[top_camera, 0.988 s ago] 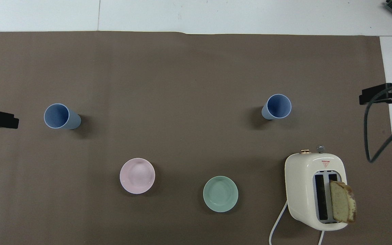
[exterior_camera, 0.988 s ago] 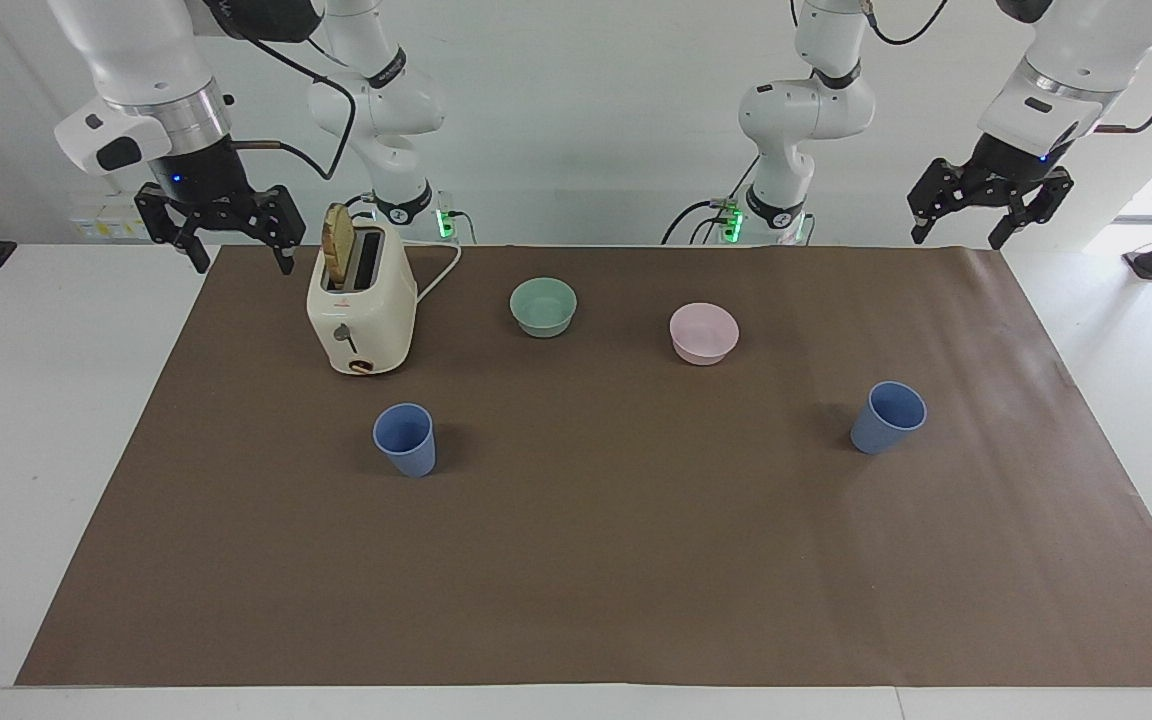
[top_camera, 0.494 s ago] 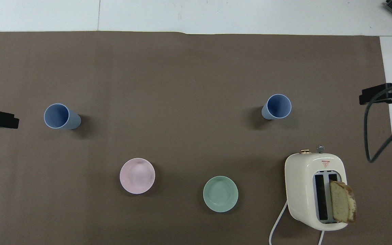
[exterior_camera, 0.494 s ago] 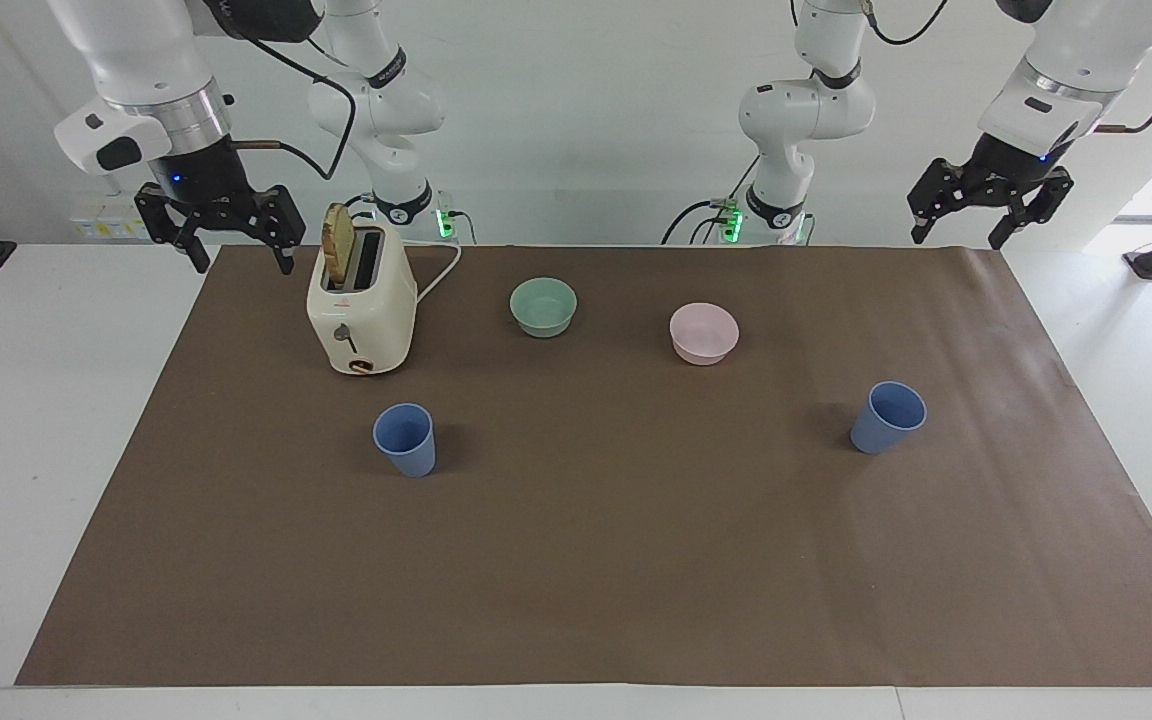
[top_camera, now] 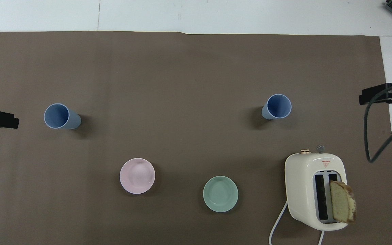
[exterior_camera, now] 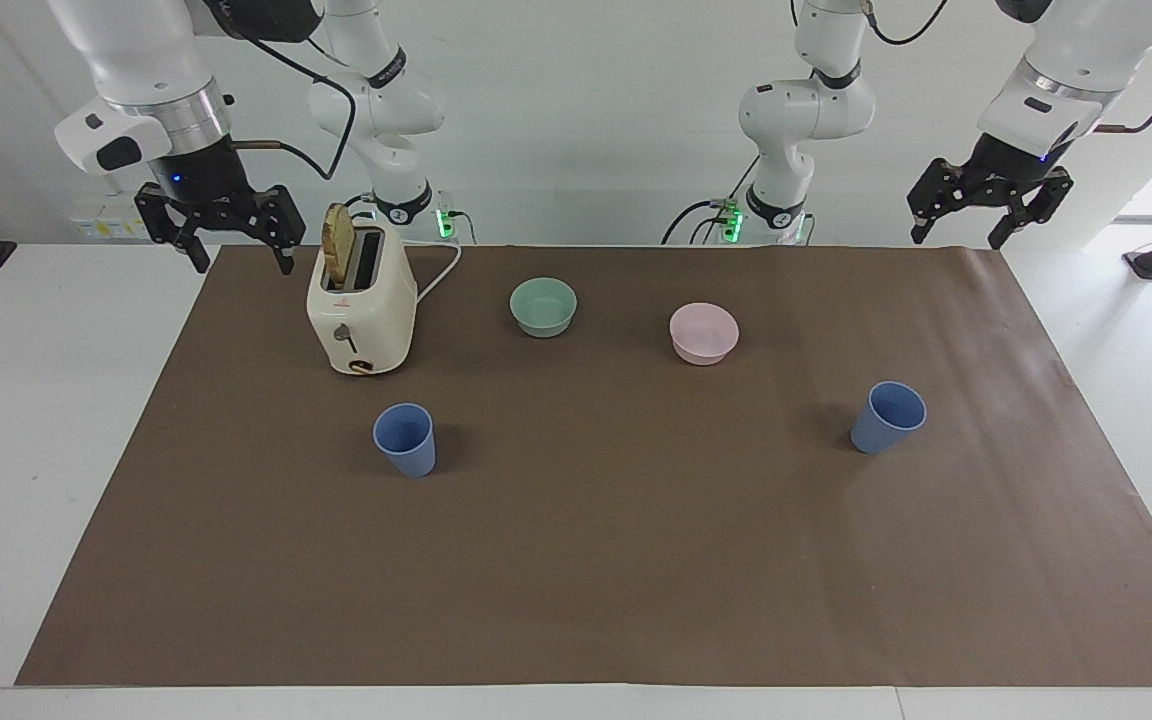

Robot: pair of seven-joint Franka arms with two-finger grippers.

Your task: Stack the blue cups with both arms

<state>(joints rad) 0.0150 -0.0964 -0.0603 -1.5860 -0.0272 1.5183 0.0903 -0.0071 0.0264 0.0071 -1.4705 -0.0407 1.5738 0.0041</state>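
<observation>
Blue cups (exterior_camera: pixel 404 438) (exterior_camera: pixel 887 416) stand upright, mouths up; both tools (exterior_camera: pixel 236 245) (exterior_camera: pixel 964 224) spread, empty.

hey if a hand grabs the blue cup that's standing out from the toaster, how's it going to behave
The blue cup looks like thin matte plastic, so probably light and fairly rigid. It stands upright on its narrower base, so a sideways push may tip it. Once on its side, its round tapered wall would likely roll in a curve.
</observation>
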